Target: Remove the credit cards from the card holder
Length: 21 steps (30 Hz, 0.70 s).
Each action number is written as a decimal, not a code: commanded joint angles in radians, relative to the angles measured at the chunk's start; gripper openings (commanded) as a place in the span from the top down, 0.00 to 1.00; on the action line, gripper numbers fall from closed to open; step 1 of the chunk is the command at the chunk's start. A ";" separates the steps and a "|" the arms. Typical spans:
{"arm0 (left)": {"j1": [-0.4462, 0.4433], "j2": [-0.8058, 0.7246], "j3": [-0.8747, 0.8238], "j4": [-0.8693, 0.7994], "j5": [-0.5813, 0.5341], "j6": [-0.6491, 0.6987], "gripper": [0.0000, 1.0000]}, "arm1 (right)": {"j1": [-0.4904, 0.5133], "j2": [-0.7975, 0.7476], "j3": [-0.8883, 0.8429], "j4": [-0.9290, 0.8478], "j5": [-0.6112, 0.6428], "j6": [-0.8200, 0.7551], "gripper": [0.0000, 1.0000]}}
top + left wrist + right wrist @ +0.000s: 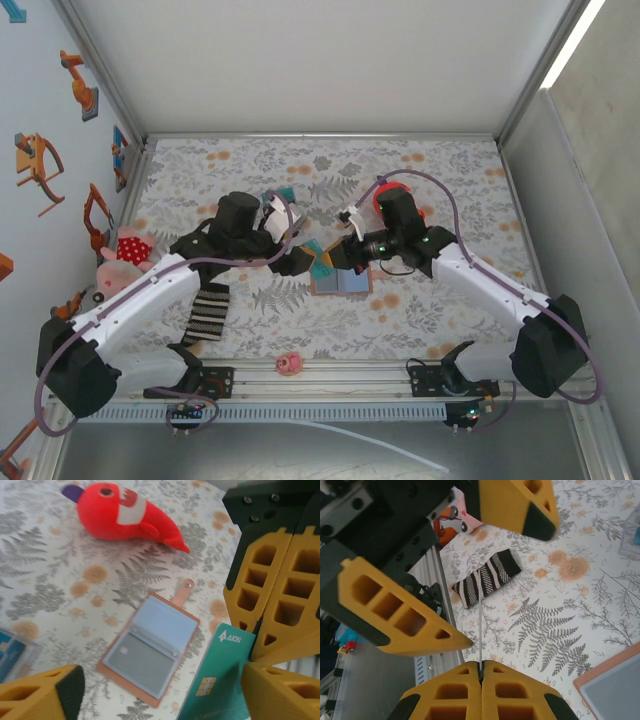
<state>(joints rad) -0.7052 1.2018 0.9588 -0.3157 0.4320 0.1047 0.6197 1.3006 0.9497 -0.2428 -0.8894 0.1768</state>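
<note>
**Passing the green card from one gripper to the other**

I am in the middle of a hand-over. My right gripper (pixel 481 672) has its jaws pressed together on one edge of a green card (pixel 220 680) and holds it up above the table (pixel 450 190). My left gripper (pixel 505 582) has its jaws apart, one on each side of the card. I cannot see them touching it.

The card holder (pixel 150 650) lies open and flat near the middle of the table, a bit toward the near edge, just under both grippers. I think a grey card sits in its lower pocket.

Next, I think the left jaws must close flat on the card's two faces before the right jaws let go. If not, the card may drop.
</note>
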 commanded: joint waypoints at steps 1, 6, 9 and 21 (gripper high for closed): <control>0.006 0.026 0.050 -0.074 0.133 0.057 0.28 | 0.008 -0.003 0.043 -0.064 -0.062 -0.084 1.00; 0.009 0.036 0.051 -0.075 0.175 0.052 0.51 | 0.008 0.003 0.055 -0.096 -0.060 -0.113 1.00; 0.009 0.043 0.055 -0.084 0.207 0.052 0.68 | 0.008 0.004 0.058 -0.098 -0.050 -0.117 1.00; 0.033 0.015 0.033 -0.041 0.201 -0.018 1.00 | 0.006 -0.066 -0.012 0.035 0.073 0.012 0.67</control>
<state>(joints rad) -0.6937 1.2354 0.9894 -0.3862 0.6518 0.1204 0.6189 1.2907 0.9573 -0.2707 -0.8471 0.1360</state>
